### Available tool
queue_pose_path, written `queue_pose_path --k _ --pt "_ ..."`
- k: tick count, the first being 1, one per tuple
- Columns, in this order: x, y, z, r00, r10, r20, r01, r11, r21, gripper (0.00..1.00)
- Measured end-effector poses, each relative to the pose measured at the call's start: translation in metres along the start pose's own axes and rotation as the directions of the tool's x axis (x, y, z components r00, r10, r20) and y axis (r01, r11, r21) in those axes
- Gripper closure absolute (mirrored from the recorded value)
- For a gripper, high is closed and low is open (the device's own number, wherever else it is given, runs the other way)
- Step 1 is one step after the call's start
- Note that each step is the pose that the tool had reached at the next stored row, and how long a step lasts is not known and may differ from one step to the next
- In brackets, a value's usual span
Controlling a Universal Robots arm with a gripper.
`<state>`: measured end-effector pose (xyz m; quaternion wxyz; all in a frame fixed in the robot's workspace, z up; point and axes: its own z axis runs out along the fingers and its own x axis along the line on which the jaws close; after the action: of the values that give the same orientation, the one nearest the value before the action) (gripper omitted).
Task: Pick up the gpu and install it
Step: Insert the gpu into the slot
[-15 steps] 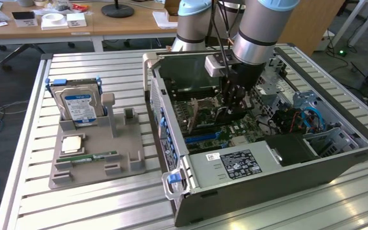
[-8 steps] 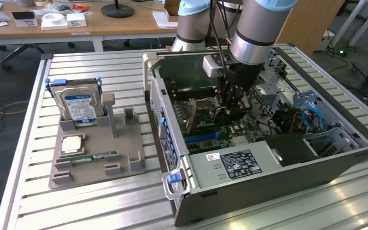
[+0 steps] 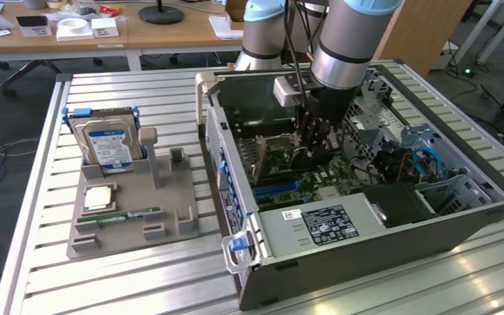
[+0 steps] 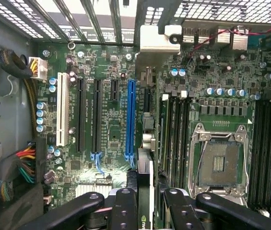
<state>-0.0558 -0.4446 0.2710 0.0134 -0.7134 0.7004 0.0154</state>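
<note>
Wrist view: gpu [image 4: 145, 178] edge-on within the tool [image 4: 148, 199], above the motherboard [image 4: 107, 139].

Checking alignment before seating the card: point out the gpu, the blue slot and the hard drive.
gpu [image 4: 145, 199], wrist view, on its thin edge.
blue slot [image 4: 130, 120], wrist view, middle of its length.
hard drive [image 3: 109, 143], exterior view, on its blue label.
</note>
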Motion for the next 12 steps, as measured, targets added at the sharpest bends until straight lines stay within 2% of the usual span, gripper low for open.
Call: queue_pose_path --k 12 --pt "0.0035 0.0055 -0.0001 1.0 -0.001 -0.0001 0.001 1.0 0.0035 0.74"
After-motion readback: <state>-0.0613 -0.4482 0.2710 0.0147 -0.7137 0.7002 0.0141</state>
